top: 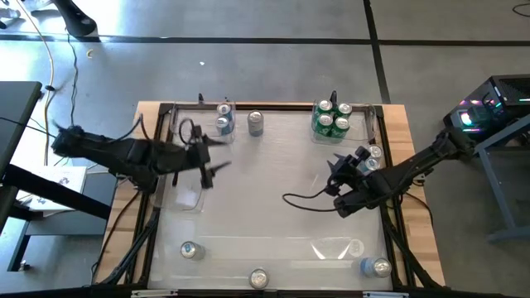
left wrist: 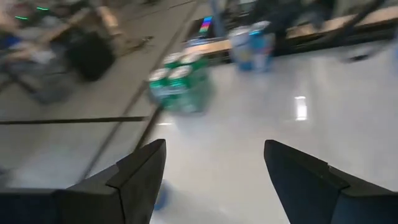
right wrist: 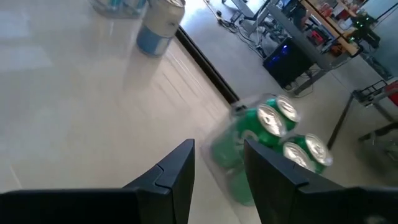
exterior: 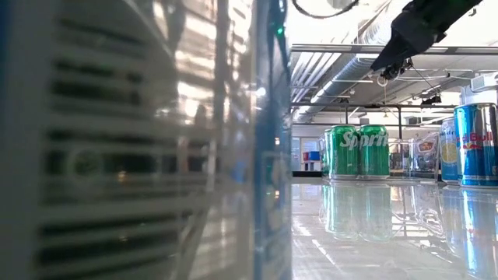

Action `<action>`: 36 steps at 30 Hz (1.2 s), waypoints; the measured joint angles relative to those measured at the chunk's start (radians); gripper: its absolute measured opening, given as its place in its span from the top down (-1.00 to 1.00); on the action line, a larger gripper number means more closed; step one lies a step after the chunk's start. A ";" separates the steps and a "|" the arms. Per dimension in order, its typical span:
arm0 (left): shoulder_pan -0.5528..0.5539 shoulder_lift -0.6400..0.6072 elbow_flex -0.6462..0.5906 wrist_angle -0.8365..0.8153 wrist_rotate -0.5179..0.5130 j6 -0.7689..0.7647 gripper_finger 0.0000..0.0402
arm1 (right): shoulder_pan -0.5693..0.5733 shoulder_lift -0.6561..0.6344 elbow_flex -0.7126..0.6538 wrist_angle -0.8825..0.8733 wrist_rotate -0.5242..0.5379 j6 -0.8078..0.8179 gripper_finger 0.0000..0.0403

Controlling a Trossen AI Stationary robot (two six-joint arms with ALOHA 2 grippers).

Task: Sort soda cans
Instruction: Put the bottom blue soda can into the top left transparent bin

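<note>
Several green soda cans (top: pixel 331 120) stand together in a clear tray at the far right and also show in the left wrist view (left wrist: pixel 177 87) and the right wrist view (right wrist: pixel 280 127). Blue and silver cans (top: pixel 225 121) and a silver one (top: pixel 255 124) stand at the far left. Two more cans (top: pixel 370 157) are by the right rim. Single cans (top: pixel 190 250) (top: pixel 259 279) (top: pixel 379 266) stand along the near edge. My left gripper (top: pixel 219 155) (left wrist: pixel 214 146) hovers open over the table's left half. My right gripper (top: pixel 333 175) (right wrist: pixel 219 144) is open by a narrow gap, nothing in it, near the green cans.
Clear plastic trays lie on the glossy tabletop, one at the far right (top: pixel 335 248) and one at the left (top: pixel 186 197). A raised wooden rim (top: pixel 273 106) frames the table. In the low view a can (exterior: pixel 156 140) stands close to the lens and fills the left half.
</note>
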 joint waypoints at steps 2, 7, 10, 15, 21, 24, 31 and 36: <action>-0.054 0.040 0.045 -0.015 0.041 -0.091 -0.33 | 0.008 -0.031 0.000 -0.043 0.000 0.021 0.34; -0.108 0.182 0.205 -0.080 0.360 -0.268 -0.33 | 0.030 -0.089 -0.003 -0.052 0.063 0.038 0.34; -0.177 0.299 0.324 -0.266 0.420 -0.241 -0.31 | 0.030 -0.095 -0.003 -0.047 0.093 0.039 0.34; -0.276 0.504 0.495 -0.648 0.397 -0.332 -0.28 | 0.028 -0.086 -0.004 -0.034 0.114 0.039 0.34; -0.340 0.674 0.585 -0.934 0.575 -0.627 -0.33 | 0.027 -0.069 -0.004 -0.026 0.136 0.039 0.34; -0.345 0.715 0.586 -0.993 0.742 -0.746 -0.38 | 0.027 -0.068 -0.004 -0.023 0.136 0.039 0.34; -0.422 0.687 0.586 -1.050 0.735 -0.962 -0.39 | 0.027 -0.068 -0.004 -0.023 0.136 0.039 0.34; -0.559 0.674 0.587 -1.047 0.666 -1.176 -0.39 | 0.027 -0.068 -0.004 -0.021 0.147 0.031 0.34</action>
